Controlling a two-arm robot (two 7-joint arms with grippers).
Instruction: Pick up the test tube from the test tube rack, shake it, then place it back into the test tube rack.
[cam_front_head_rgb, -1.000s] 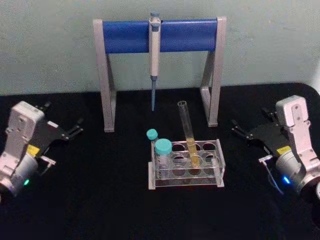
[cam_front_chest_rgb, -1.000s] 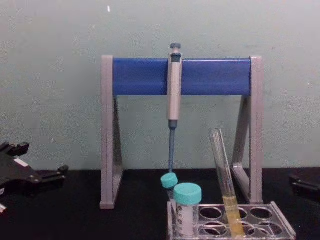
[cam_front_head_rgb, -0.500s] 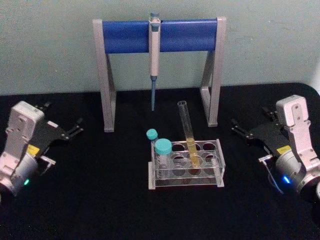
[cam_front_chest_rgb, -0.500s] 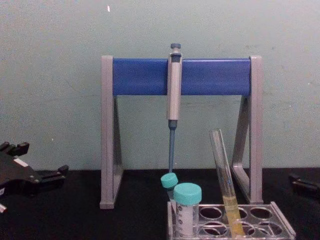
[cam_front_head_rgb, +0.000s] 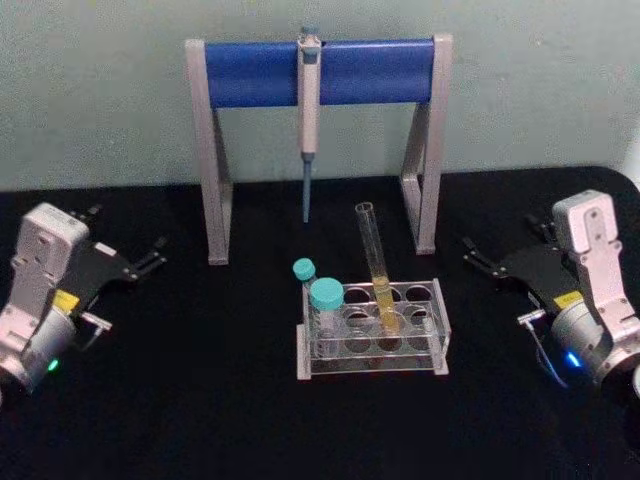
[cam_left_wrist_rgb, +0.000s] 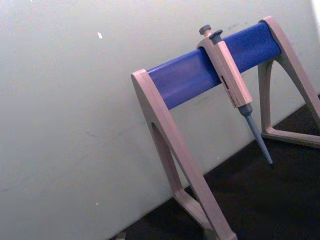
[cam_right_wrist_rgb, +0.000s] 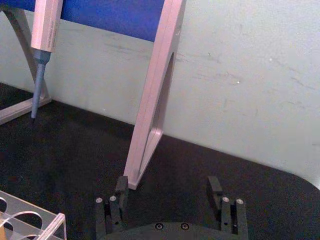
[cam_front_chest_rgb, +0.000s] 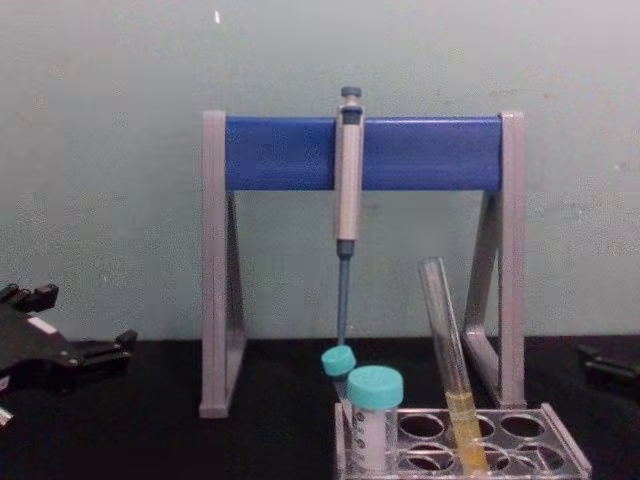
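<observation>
the test tube (cam_front_head_rgb: 378, 268) sits tilted in the test tube rack (cam_front_head_rgb: 371, 330) mid-table, with the left gripper (cam_front_head_rgb: 150, 258) and right gripper (cam_front_head_rgb: 478, 258) both spread open and empty, well off to either side

The test tube (cam_front_head_rgb: 375, 262) is a long, thin tube of clear glass with no cap and yellow liquid in its lower part. It stands in a hole of the test tube rack (cam_front_head_rgb: 372, 330), leaning a little. The rack is low, of clear plastic, with two rows of round holes, and sits on the black bench (cam_front_head_rgb: 200, 400).
</observation>
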